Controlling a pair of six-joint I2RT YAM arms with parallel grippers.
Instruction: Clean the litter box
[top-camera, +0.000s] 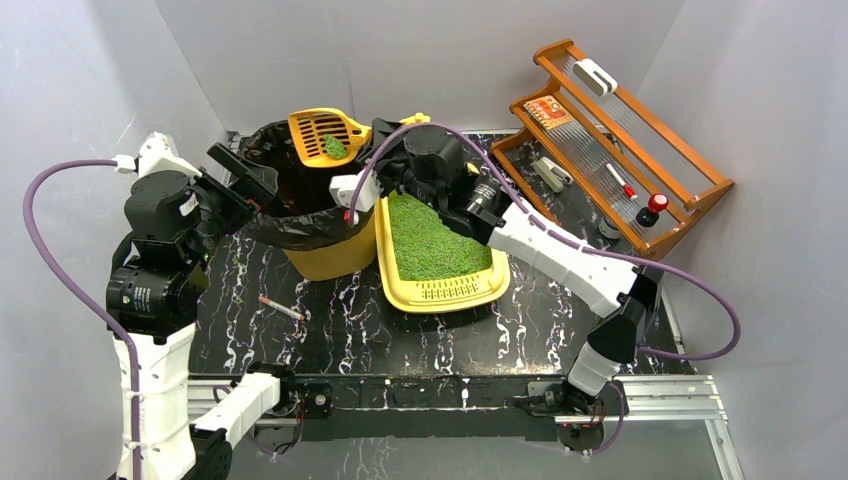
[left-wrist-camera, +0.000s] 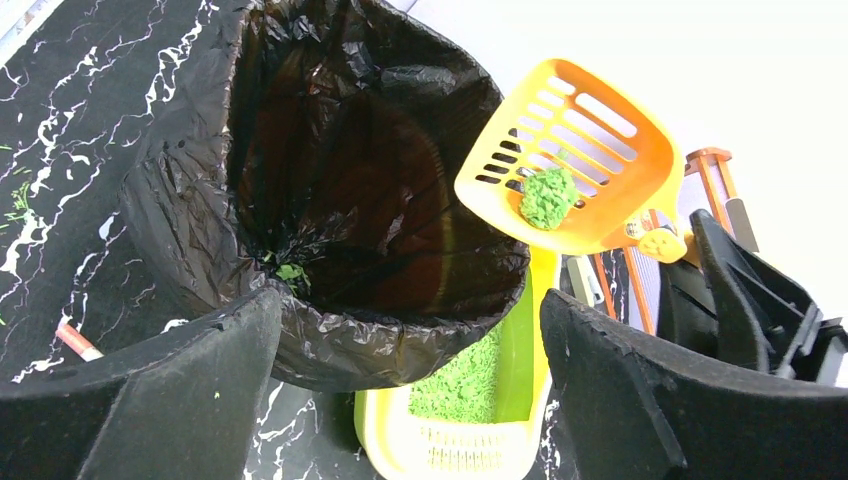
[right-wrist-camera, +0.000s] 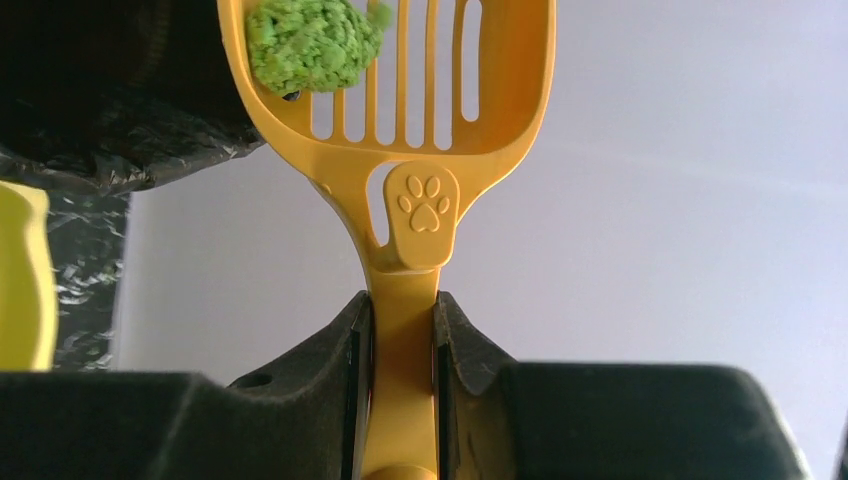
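The litter box (top-camera: 445, 291) sat in the middle of the overhead view on the black marbled table (top-camera: 350, 330), its green litter raked fairly even and its slotted end toward the bottom of the frame, touching the yellow bin (top-camera: 325, 262) on its left. The step in hand looked like dumping. The right gripper (right-wrist-camera: 402, 310) was clamped tight on the handle of the orange scoop (top-camera: 322, 132), which hung over the far rim of the black bag (top-camera: 290, 225) with one green clump (top-camera: 335, 147) on its slots. Next, I judged, it needed a tilt of the wrist so the clump slid into the bag, not onto the table. The left gripper (left-wrist-camera: 410, 310) stood with fingers apart at the bag's left edge, gripping nothing. A wooden rack (top-camera: 620, 130) filled the upper right, and a small red-tipped stick (top-camera: 282, 307) lay at lower left, neither in the way.
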